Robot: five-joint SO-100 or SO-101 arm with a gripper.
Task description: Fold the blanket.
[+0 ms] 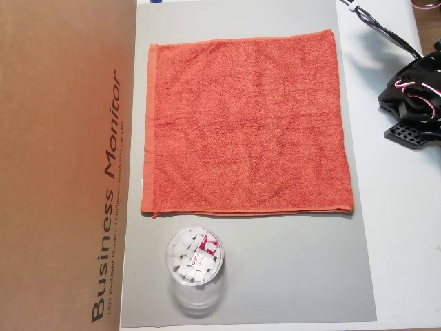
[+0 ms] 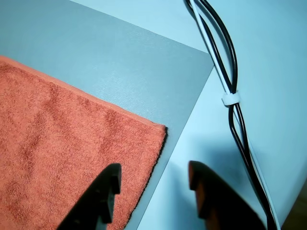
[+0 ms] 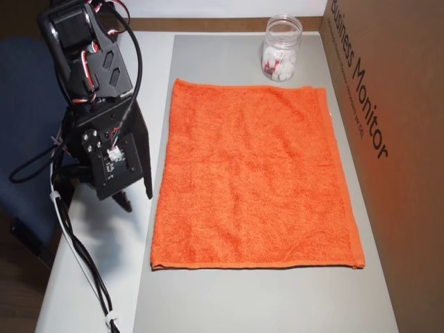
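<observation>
The work surface is a white table (image 3: 90,277) carrying a grey mat (image 1: 275,276), with a brown cardboard box (image 1: 62,165) printed "Business Monitor" standing along one side of the mat: at the left in an overhead view, at the right in the other (image 3: 388,83). A blue seat (image 3: 28,104) shows beyond the table edge behind the arm. The blanket (image 1: 248,124) lies folded in half and flat on the mat, roughly square, covering most of its width, with a flat hem band along the edge nearest the box; in an overhead view (image 3: 253,173) a hem also runs along the near edge. A clear tub (image 1: 195,265) holding small white pieces stands on the mat just beside one blanket edge, not touching it. The black arm (image 3: 97,118) stands on the white table beside the mat, folded down, with its wiring exposed. Black and white cables (image 2: 230,91), bound by a white tie, trail across the table. In the wrist view the gripper (image 2: 153,179) points downward above the mat's edge, its two fingers spread apart with nothing between them, one finger (image 2: 103,196) over the blanket's corner (image 2: 153,132), the other over bare table.
</observation>
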